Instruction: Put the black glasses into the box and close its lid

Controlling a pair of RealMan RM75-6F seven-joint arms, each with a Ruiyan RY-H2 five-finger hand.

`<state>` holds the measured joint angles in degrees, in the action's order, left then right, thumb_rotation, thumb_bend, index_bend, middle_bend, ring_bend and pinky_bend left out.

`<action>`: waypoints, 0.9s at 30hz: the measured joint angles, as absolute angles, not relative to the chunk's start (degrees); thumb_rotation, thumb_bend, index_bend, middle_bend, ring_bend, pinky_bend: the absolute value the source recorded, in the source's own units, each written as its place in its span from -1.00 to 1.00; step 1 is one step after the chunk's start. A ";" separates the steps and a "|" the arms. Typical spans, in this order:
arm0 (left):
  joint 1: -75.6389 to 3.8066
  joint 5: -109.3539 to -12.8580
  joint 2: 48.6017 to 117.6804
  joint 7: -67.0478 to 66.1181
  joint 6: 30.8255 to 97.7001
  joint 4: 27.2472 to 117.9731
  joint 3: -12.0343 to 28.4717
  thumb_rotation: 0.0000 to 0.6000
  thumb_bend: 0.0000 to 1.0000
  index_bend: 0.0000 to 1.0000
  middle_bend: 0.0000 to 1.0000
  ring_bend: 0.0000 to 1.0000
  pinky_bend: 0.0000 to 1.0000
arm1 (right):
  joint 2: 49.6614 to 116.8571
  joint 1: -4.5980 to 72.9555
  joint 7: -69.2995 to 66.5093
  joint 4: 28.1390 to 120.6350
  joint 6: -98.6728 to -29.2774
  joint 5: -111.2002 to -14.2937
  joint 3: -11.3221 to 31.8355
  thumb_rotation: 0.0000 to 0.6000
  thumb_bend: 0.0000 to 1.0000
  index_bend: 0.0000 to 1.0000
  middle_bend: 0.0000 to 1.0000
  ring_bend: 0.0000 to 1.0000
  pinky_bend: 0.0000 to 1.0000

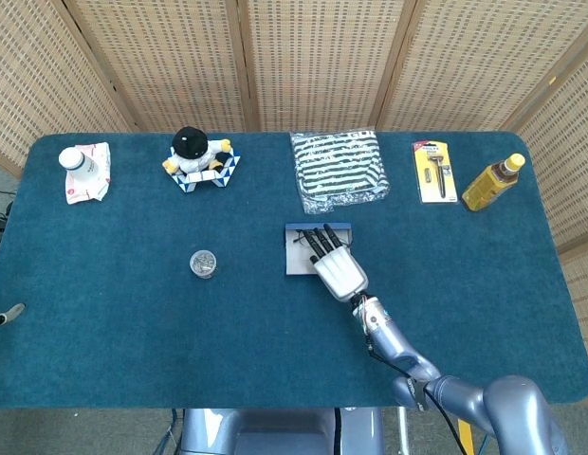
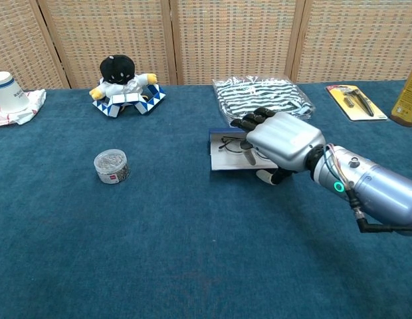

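Black glasses (image 2: 231, 143) lie inside a shallow blue box (image 1: 296, 263) near the middle of a dark blue table (image 1: 133, 313), just to the near side of a folded striped cloth. Going left to right along the far edge: a white bottle (image 1: 76, 161) stands on a crumpled white and red wrapper (image 1: 89, 182) at the far left corner. To its right sits a small plush doll (image 1: 194, 149) with a black head, resting on a blue and white patterned base. Nearer the viewer, and between the doll and the box, stands a small round clear container (image 2: 111, 166) with a red label, well apart from everything else. At centre, the box shows a pale interior; whether its lid is raised or lying flat cannot be told. The right hand (image 2: 280, 142) reaches in from the near right on a silver arm and lies over the right part of the box, palm down, its dark fingers (image 2: 254, 120) stretched toward the far edge above the glasses. The thumb curls down beside the box's near right edge. Whether the hand grips the box or only rests on it cannot be told. Behind the box lies the striped cloth (image 1: 339, 169), black and white, in a clear bag. Further right is a yellow card pack (image 1: 431, 172) holding a razor-like tool, and at the far right corner a yellow bottle (image 1: 491, 182) stands upright. The left hand's tip appears at the left edge of the head view.
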<state>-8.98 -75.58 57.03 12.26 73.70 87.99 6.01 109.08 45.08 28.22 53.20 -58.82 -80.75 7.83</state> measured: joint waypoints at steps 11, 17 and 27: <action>-8.91 -75.62 56.92 12.61 73.81 87.98 6.03 1.00 -1.00 -1.00 -1.00 -1.00 -1.00 | 110.48 45.99 28.88 51.26 -57.35 -79.82 8.72 1.00 -0.09 -0.06 -0.90 -1.00 -0.92; -8.82 -75.50 56.78 13.20 73.87 87.86 6.13 1.00 -1.00 -1.00 -1.00 -1.00 -1.00 | 111.83 47.07 28.83 49.32 -56.71 -79.13 9.88 1.00 0.00 -0.01 -0.88 -1.00 -0.91; -8.74 -75.60 56.62 13.78 73.92 87.74 6.14 1.00 -1.00 -1.00 -1.00 -1.00 -1.00 | 111.47 47.25 27.78 47.56 -57.35 -80.44 9.09 1.00 0.08 0.32 -0.84 -1.00 -0.88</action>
